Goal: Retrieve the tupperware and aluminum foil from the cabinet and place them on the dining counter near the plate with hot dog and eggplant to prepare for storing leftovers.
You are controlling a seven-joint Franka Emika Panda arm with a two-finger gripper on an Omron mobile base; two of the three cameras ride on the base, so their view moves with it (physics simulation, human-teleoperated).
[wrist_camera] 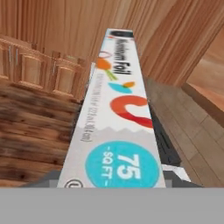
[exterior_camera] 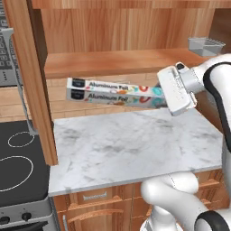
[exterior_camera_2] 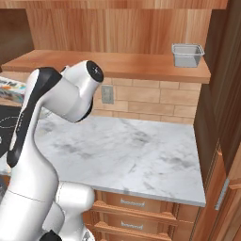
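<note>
Open cabinet door at left. Aluminum foil point(exterior_camera: 113, 93) held level in the air above the marble worktop point(exterior_camera: 135, 144), below the shelf, its teal end clamped in the gripper point(exterior_camera: 168, 95). Tupperware point(exterior_camera: 205, 46) sits on the shelf at right. Judged step: item 1 of 2 extracted; next move needs carrying it to the dining counter.

Even, soft rendered light, faint shadows; hand view slightly blurred.
</note>
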